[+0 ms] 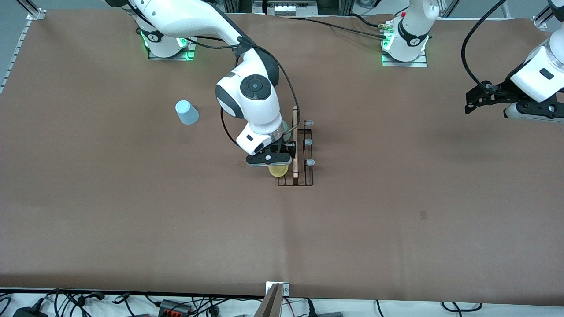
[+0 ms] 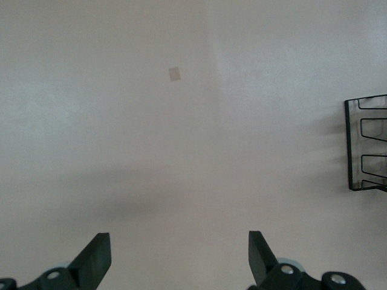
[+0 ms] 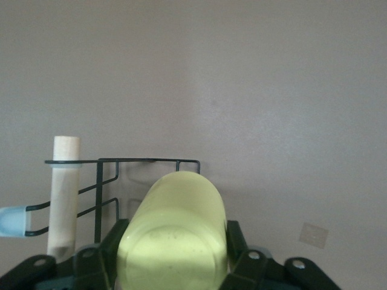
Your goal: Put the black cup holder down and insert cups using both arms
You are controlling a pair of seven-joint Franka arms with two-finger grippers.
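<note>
The black cup holder [image 1: 304, 154] stands at the table's middle, its wooden rod [image 1: 295, 145] along the top and pale blue peg tips [image 1: 310, 162] on the side toward the left arm. My right gripper [image 1: 276, 164] is opening around the yellow cup [image 1: 278, 170], which is upright against the holder's side toward the right arm. The right wrist view shows that cup [image 3: 175, 229] between my fingers [image 3: 233, 238], beside the rod [image 3: 63, 193]. A pale green cup [image 1: 287, 129] peeks out by my wrist. The light blue cup [image 1: 187, 112] stands on the table toward the right arm's end. My left gripper [image 1: 470, 102] is open and empty, and that arm waits over the left arm's end.
A small tape patch [image 1: 423, 215] lies on the brown table cover, nearer to the front camera than the left gripper. It also shows in the left wrist view [image 2: 175, 74], where the holder's base [image 2: 366, 145] sits at the edge. Cables run along the table's front edge.
</note>
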